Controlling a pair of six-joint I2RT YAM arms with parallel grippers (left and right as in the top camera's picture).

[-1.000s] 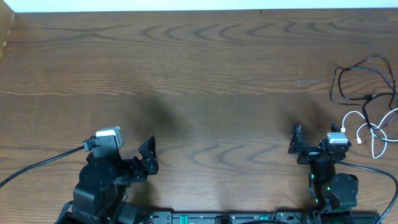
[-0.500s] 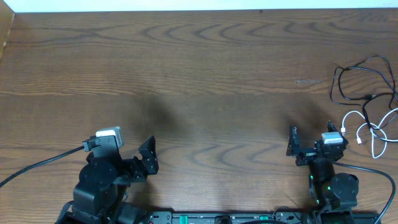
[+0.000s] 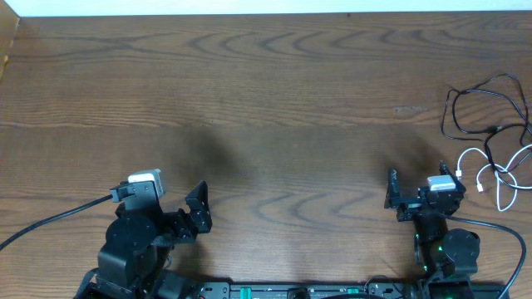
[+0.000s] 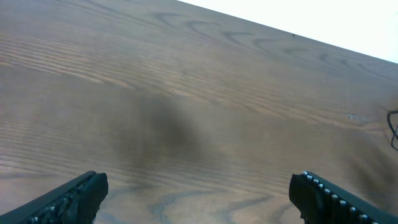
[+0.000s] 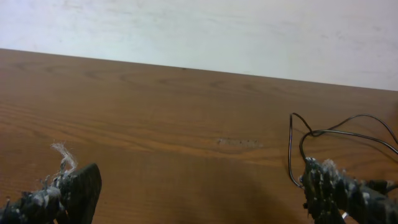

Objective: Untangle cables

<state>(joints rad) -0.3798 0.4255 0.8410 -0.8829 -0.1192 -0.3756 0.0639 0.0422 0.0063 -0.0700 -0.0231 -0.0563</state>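
The cables lie in a loose heap at the table's far right edge. The thin black cable loops at the back, and the white cable curls just in front of it, crossing it. My right gripper stands open a short way left of the heap, with nothing between its fingers. In the right wrist view the black cable loops close beside the right fingertip of that gripper. My left gripper is open over bare wood at the near left. In its own view the left gripper holds nothing, and a bit of black cable shows at the right border.
The wooden table ends at a pale wall along the back. A thick black arm cord trails from the left arm to the near left edge, and another runs from the right arm's wrist.
My right gripper has shifted slightly to the left. The left arm and the cables have not moved.
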